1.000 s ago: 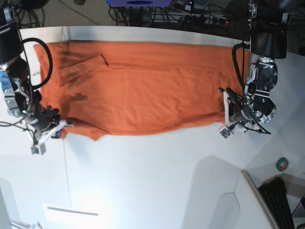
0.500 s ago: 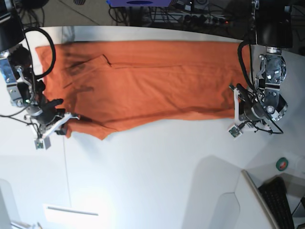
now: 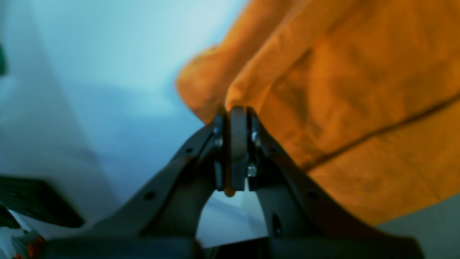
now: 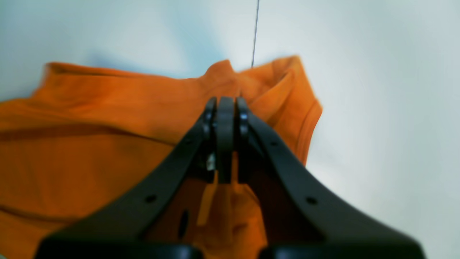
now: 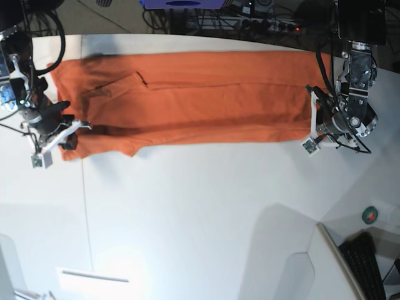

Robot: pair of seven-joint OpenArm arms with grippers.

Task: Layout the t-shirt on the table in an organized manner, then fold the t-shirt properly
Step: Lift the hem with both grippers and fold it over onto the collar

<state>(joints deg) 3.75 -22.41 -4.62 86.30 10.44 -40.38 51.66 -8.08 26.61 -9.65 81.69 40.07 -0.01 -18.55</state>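
The orange t-shirt [image 5: 200,100] lies stretched as a long band across the far part of the white table [image 5: 200,212]. My left gripper [image 5: 310,122] is at the shirt's right end in the base view. In the left wrist view the left gripper [image 3: 235,111] is shut on a folded edge of the t-shirt [image 3: 359,90]. My right gripper [image 5: 78,128] is at the shirt's left end. In the right wrist view the right gripper [image 4: 225,102] is shut on a bunched corner of the t-shirt [image 4: 90,126], just above the table [image 4: 377,72].
A thin dark seam line [image 5: 84,206] runs across the table toward the front. A green tape roll [image 5: 370,215] and a black keyboard [image 5: 369,262] sit at the lower right. Cables [image 5: 250,22] lie beyond the table's far edge.
Both grippers have moved toward the far side of the table, carrying the shirt's near edge with them. The orange band is now narrower and its near edge straighter.
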